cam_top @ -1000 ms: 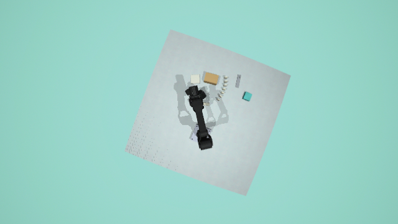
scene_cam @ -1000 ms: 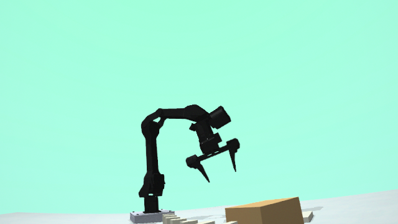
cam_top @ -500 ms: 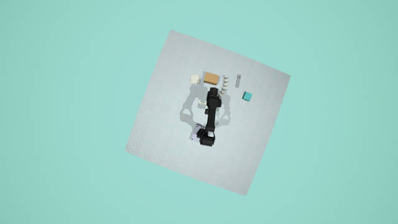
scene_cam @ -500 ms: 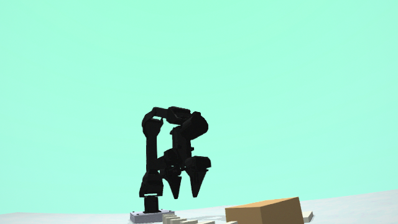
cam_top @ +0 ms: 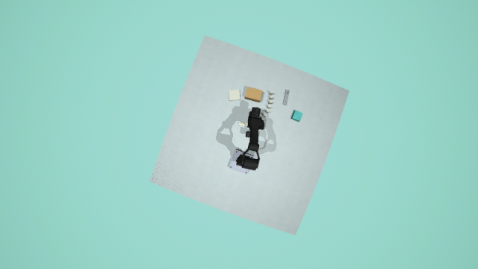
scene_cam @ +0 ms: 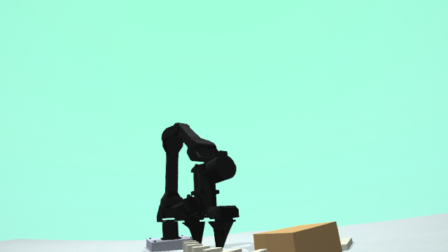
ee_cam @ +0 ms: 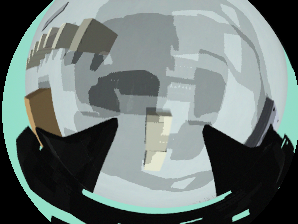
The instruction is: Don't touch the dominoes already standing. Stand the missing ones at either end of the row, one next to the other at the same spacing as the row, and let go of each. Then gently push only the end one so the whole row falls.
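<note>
Pointing downward and spread wide, the jaws (scene_cam: 211, 241) are kept empty above the loose domino (cam_top: 243, 124) (ee_cam: 157, 140), which is left lying flat.

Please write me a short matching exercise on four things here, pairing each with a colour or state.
1. gripper
2. row dominoes
3. lone domino
4. large block

A. orange-brown
B. lying apart from the row
C. open, holding nothing
D. standing in a line

Pairs: 1-C, 2-D, 3-B, 4-A
</note>
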Robot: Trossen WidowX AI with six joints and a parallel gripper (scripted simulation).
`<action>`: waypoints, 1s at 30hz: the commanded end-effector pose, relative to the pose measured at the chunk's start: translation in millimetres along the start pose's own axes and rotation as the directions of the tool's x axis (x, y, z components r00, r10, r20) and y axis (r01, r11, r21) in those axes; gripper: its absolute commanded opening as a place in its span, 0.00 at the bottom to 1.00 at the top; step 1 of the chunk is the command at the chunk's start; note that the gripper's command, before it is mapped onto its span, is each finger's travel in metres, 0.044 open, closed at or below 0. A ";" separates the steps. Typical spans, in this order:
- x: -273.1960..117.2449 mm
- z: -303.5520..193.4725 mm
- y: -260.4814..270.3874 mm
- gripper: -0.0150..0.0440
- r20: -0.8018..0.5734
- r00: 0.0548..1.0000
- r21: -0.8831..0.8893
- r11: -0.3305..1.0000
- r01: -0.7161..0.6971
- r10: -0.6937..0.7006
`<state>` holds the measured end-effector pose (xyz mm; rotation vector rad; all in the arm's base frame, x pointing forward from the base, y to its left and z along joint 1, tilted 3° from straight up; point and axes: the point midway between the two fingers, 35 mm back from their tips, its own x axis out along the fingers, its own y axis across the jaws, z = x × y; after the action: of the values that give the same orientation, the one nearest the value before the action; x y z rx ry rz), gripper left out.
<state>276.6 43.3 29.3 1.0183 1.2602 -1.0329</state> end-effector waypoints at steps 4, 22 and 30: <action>10.5 0.7 1.8 1.00 0.004 1.000 0.001 1.000 -0.008 0.008; 18.0 0.8 1.7 0.69 0.004 1.000 0.001 1.000 -0.007 0.007; 18.0 0.8 1.7 0.44 0.004 1.000 0.001 1.000 -0.007 0.007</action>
<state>278.7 42.7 11.7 1.0241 1.2545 -1.0309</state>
